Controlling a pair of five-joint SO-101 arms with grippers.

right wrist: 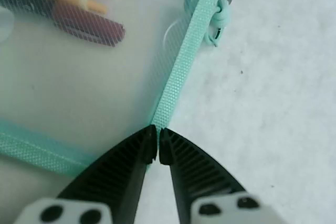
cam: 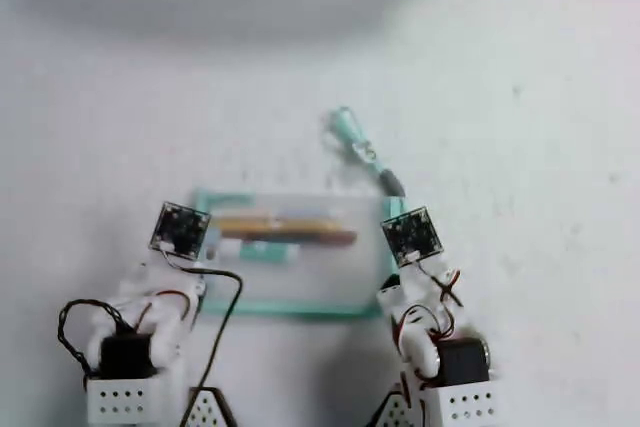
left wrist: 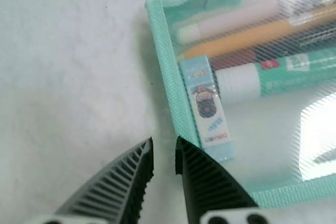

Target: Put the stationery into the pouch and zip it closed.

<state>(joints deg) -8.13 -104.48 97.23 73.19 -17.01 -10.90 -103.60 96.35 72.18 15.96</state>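
no wording can be read with certainty. a printed sleeve with a round picture and small lettering is seen on the eraser (left wrist: pixel 207 109) inside the pouch (left wrist: pixel 164 72). small printed patches are seen on the green pen (left wrist: pixel 294 66) just beside it, too blurred to be read.

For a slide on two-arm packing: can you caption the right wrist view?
Right gripper pinching the pouch by its teal edge, pens inside.
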